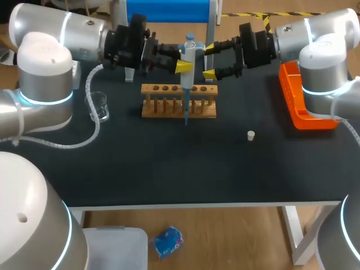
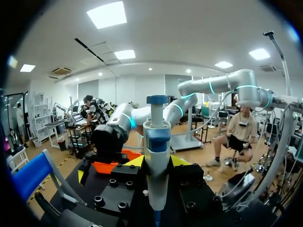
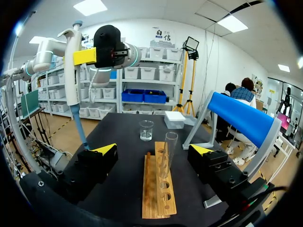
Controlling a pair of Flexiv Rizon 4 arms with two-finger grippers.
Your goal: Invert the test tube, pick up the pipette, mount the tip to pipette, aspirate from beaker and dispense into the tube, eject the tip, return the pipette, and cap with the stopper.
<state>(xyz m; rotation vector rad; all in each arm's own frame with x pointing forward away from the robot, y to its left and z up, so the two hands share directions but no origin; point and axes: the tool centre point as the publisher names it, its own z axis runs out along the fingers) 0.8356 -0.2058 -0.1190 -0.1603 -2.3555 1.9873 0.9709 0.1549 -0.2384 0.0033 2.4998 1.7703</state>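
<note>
Nearest us, a small white stopper lies alone on the black table. Farther back on our left stands a clear beaker. In the middle sits a wooden rack. The right wrist view shows a clear test tube standing upright in one of its holes. Above the rack, our left gripper is clamped on the white-and-blue pipette. The pipette is upright, with its blue tip pointing down on the rack's near side. Our right gripper hovers just beside the pipette, fingers spread wide and holding nothing. An orange tray sits at the far right.
</note>
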